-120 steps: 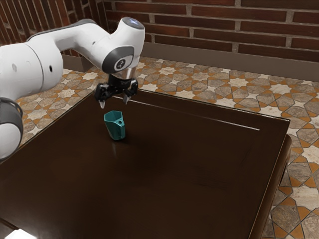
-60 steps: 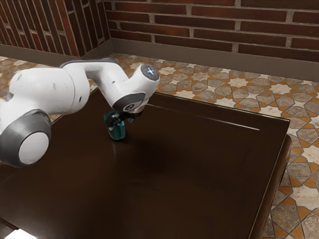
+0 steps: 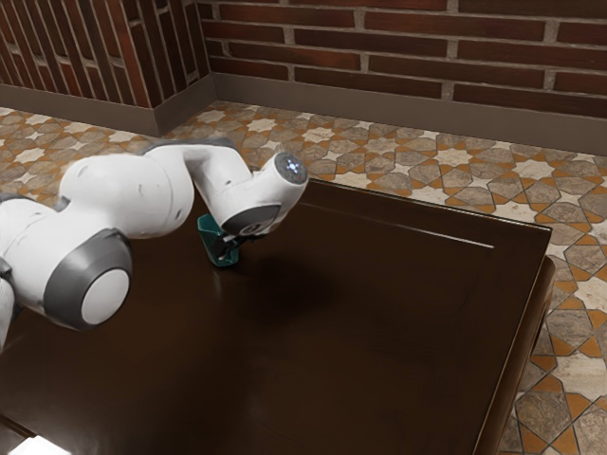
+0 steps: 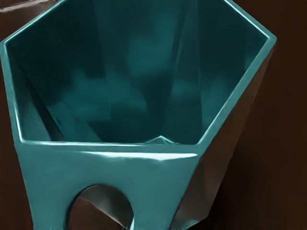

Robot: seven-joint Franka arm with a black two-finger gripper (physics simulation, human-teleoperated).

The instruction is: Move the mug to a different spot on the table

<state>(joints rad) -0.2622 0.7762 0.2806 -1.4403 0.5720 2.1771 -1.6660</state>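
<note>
Dark bench (image 3: 379, 313), brick wall (image 3: 398, 47) behind. Teal mug (image 3: 207, 229) upright, left-centre of frame, wrist (image 3: 261, 204) over it. Jaws hidden: open or closed, cannot tell. Risk: slanted walls, off-centre squeeze may tip mug.

Red brick walls (image 3: 398, 38) meet in a corner; grey skirting (image 3: 379, 100) runs below; the floor (image 3: 427, 161) has star-pattern tiles; the bench (image 3: 379, 332) is dark wood.
</note>
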